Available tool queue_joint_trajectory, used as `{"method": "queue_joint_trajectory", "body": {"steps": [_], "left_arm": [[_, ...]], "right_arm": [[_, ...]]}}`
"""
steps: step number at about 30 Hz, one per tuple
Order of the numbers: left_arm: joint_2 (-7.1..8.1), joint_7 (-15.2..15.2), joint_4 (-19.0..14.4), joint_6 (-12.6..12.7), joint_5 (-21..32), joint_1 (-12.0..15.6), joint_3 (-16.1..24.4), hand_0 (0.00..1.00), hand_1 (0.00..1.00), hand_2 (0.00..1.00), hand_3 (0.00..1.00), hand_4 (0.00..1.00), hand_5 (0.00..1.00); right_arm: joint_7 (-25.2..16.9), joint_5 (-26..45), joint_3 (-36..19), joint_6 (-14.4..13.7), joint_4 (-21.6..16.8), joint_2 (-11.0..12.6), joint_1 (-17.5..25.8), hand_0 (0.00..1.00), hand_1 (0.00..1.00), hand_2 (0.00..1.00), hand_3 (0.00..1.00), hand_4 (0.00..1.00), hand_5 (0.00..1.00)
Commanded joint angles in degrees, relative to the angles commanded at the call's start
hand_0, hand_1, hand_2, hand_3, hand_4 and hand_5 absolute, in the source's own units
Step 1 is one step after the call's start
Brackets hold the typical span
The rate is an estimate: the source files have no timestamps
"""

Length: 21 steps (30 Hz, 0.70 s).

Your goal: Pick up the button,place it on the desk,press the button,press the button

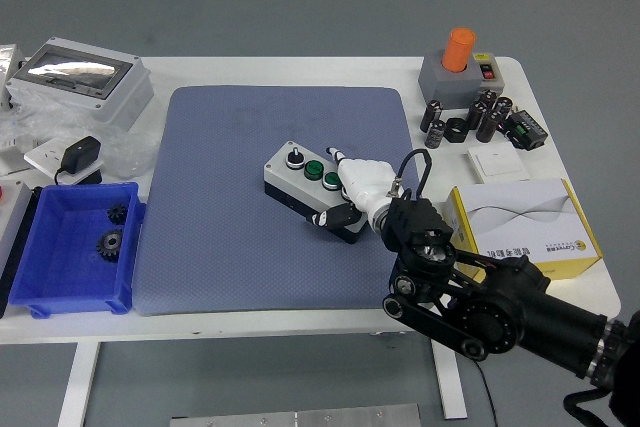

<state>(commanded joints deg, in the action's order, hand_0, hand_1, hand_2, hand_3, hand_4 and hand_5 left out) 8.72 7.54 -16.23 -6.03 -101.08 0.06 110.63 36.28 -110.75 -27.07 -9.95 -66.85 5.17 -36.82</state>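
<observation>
A grey button box (300, 179) with a black knob and two green buttons lies on the blue-grey mat (230, 217), turned at an angle. My right hand (352, 190), white with black fingertips, rests over the box's right end. One finger points up-left past the box's far edge; another finger curls under the box's near edge. The black right arm (480, 297) comes in from the lower right. My left arm is out of view.
A blue bin (72, 247) with black gears sits at the left. A grey case (80, 77) and a black adapter (80, 157) are at the back left. An orange-topped grey box (458, 67), black cylinders (470, 117) and a yellow-white carton (525, 227) stand at the right.
</observation>
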Motion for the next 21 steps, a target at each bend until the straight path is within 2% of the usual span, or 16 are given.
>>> {"method": "queue_joint_trajectory", "body": {"steps": [6,7,12,13,18,19,21], "left_arm": [[0.08,-0.5,0.3,0.0,-0.1,0.0,0.1,0.737,0.719,0.69,0.797,0.86,0.628],[0.08,-0.6,0.3,0.0,-0.2,0.0,0.1,0.737,0.719,0.689,0.796,0.862,0.622],[0.04,-1.3,0.7,-0.1,-0.5,-0.1,0.3,0.737,0.719,0.689,0.796,0.862,0.622],[0.04,-1.4,0.7,-0.1,-0.6,-0.1,0.3,0.737,0.72,0.689,0.795,0.867,0.612],[0.06,-1.9,0.9,0.0,-0.7,-0.1,0.4,0.737,0.72,0.689,0.795,0.867,0.612],[0.05,-2.0,0.9,0.0,-0.7,-0.1,0.4,0.737,0.722,0.688,0.793,0.868,0.607],[0.02,-2.1,1.0,0.0,-0.8,-0.1,0.4,0.737,0.722,0.688,0.793,0.868,0.607]], "right_arm": [[-0.4,-0.6,0.0,-1.5,0.7,-0.1,0.1,0.179,0.362,0.471,0.998,0.804,0.255],[-0.5,-0.8,-0.2,-1.9,0.8,-0.1,0.1,0.105,0.296,0.383,0.727,0.482,0.217],[-1.1,-2.0,-1.2,-3.6,0.8,-0.1,0.3,0.105,0.296,0.383,0.727,0.482,0.217],[-1.1,-2.1,-1.3,-3.7,0.8,-0.1,0.3,0.068,0.259,0.351,0.493,0.437,0.082],[-1.0,-2.4,-1.1,-3.5,0.9,-0.1,0.3,0.068,0.259,0.351,0.493,0.437,0.082],[-0.9,-2.6,-1.1,-3.4,0.9,0.0,0.3,0.052,0.236,0.327,0.371,0.378,0.053],[-0.8,-2.7,-0.9,-3.2,0.9,0.0,0.4,0.052,0.236,0.327,0.371,0.378,0.053]]}}
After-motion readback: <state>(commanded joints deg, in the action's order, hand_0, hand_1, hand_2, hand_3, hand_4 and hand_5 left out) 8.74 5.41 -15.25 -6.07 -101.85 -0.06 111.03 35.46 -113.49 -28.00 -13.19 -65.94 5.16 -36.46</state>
